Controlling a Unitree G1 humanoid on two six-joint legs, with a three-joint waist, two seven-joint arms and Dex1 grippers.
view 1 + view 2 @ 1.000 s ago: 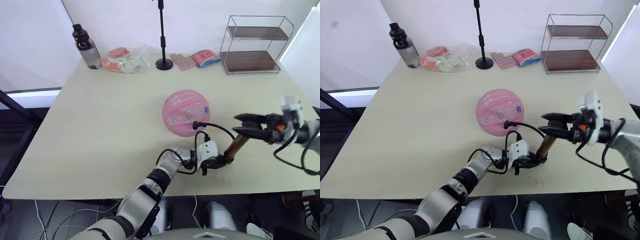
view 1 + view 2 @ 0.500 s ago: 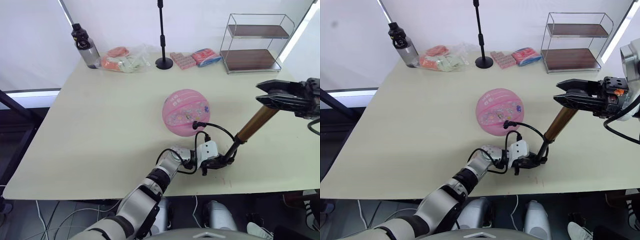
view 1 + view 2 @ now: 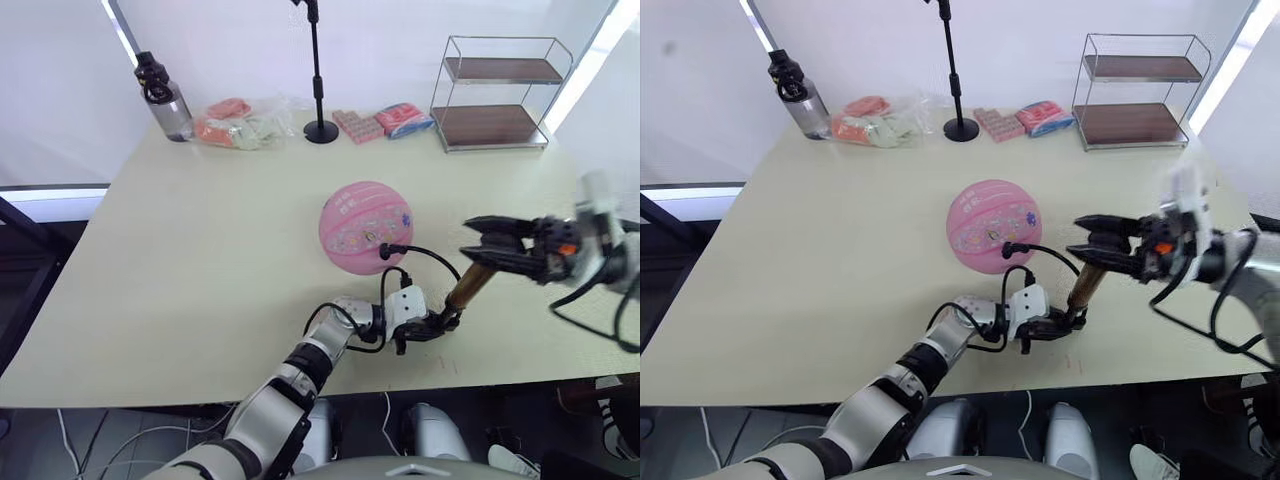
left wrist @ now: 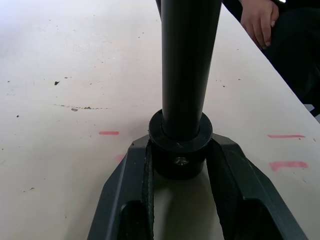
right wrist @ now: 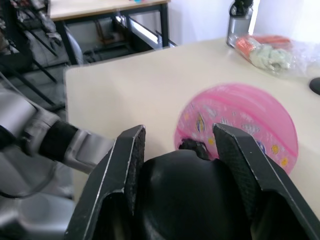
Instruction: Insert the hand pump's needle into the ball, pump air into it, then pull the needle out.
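Currently: left gripper (image 4: 179, 165) clamps hand pump (image 3: 470, 284) black base near desk (image 3: 200, 250) front edge; right gripper (image 3: 480, 238) grips handle; round pink ball (image 3: 365, 226) mid-desk.

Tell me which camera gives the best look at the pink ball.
The left eye view: the ball sits whole on the table with the black hose fitting at its side. The right eye view shows much the same. The right wrist view shows it partly behind the pump handle. The left wrist view shows the pump's base instead.

Scene brightly lit; white glare at backdrop upper right. Soft shadows on table (image 3: 200, 250). Right gripper (image 3: 478, 243) motion-blurred. Wrist views soft up close.
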